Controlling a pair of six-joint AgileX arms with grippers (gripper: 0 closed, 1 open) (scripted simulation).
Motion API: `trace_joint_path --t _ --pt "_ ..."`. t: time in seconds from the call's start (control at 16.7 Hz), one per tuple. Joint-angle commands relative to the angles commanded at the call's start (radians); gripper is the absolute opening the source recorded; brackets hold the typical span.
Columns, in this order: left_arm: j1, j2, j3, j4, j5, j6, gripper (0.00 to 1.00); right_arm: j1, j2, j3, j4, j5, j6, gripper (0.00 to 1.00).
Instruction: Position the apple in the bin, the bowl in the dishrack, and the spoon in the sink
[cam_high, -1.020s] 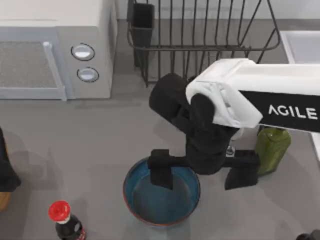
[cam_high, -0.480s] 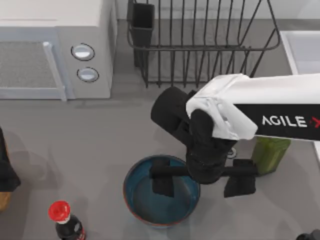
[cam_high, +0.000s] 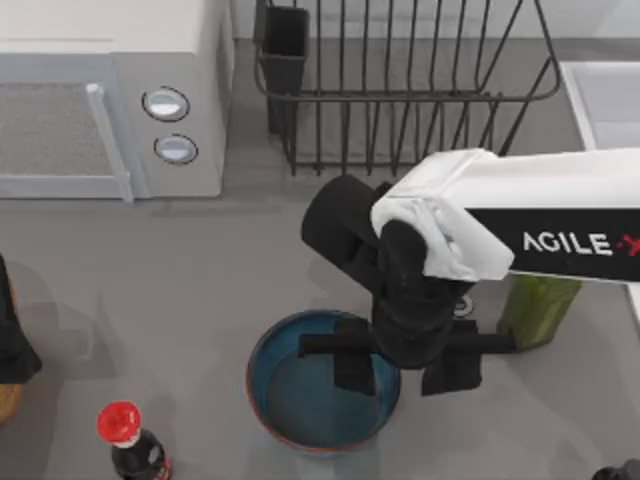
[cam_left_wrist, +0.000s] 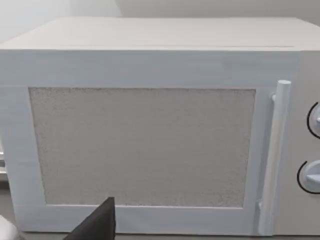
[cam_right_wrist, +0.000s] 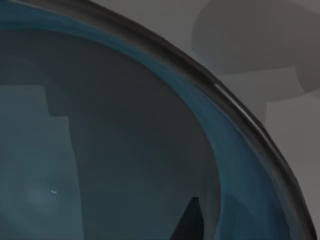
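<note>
Teal bowl (cam_high: 300, 400) upright, mouth skyward, right end effector (cam_high: 402, 368) straddling its rim, half-closed.

The top camera looked straight down on the desk (cam_high: 150, 290), the left wrist camera faced the microwave (cam_left_wrist: 145, 145) closely, and the right wrist camera peered into the bowl (cam_right_wrist: 100, 150), both also visible from above.

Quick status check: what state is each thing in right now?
bowl: upright on the table, nothing inside.
right gripper: open, straddling the bowl's right rim.
left arm: parked at the table's left edge.
microwave: door shut.
dishrack: bowl not yet in it.
dark bottle: upright, red cap on.
</note>
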Motion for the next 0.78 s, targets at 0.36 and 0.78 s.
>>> trace_joint_path --t 0.36,0.78 --pt "0.000 0.000 0.000 0.000 0.000 0.000 1.00 0.000 0.000 0.000 0.000 0.000 0.000 0.00" --pt "0.000 0.000 0.000 0.000 0.000 0.000 1.00 -0.001 -0.002 0.001 -0.001 0.000 0.000 0.00"
